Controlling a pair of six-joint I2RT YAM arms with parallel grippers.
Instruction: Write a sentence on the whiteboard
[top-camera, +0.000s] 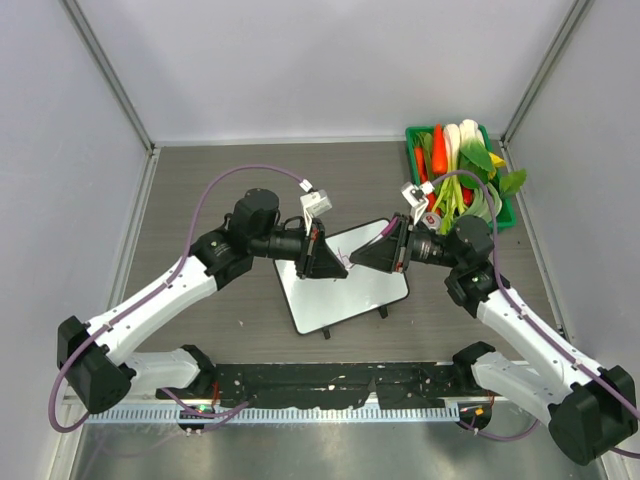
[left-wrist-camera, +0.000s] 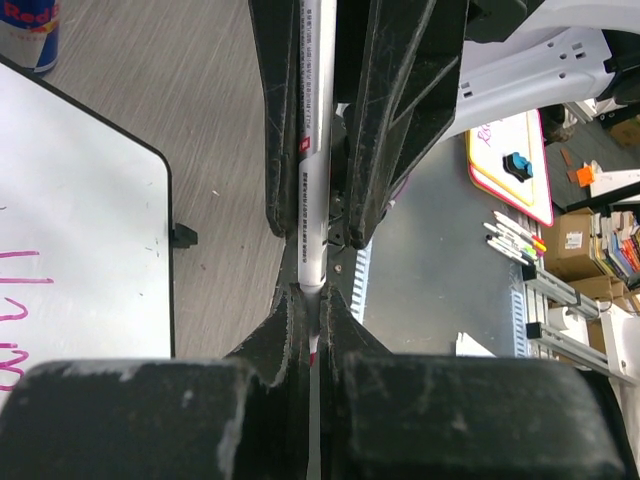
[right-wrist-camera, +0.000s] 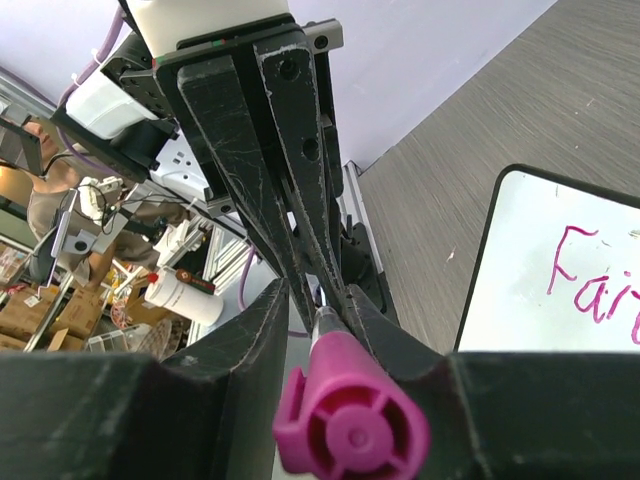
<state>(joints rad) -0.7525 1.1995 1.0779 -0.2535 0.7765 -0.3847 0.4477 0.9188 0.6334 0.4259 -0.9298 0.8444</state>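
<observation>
The whiteboard (top-camera: 350, 300) rests mid-table; it also shows in the left wrist view (left-wrist-camera: 80, 200) and the right wrist view (right-wrist-camera: 540, 310). Pink-magenta writing on it reads about "Fai" (right-wrist-camera: 590, 280); the rest is out of view. Both grippers meet tip to tip above the board. My left gripper (top-camera: 343, 266) (left-wrist-camera: 312, 300) is shut on one end of a white marker (left-wrist-camera: 312, 150). My right gripper (top-camera: 358, 264) (right-wrist-camera: 318, 295) surrounds the other end with its pink cap (right-wrist-camera: 350, 420). The barrel rests against one finger, with a small gap to the other.
A green basket (top-camera: 412, 135) of toy vegetables stands at the back right, just behind the right arm. A drink can (left-wrist-camera: 30, 35) stands beyond the board's corner. The board has small black feet (left-wrist-camera: 182, 237). Grey walls enclose the table on three sides.
</observation>
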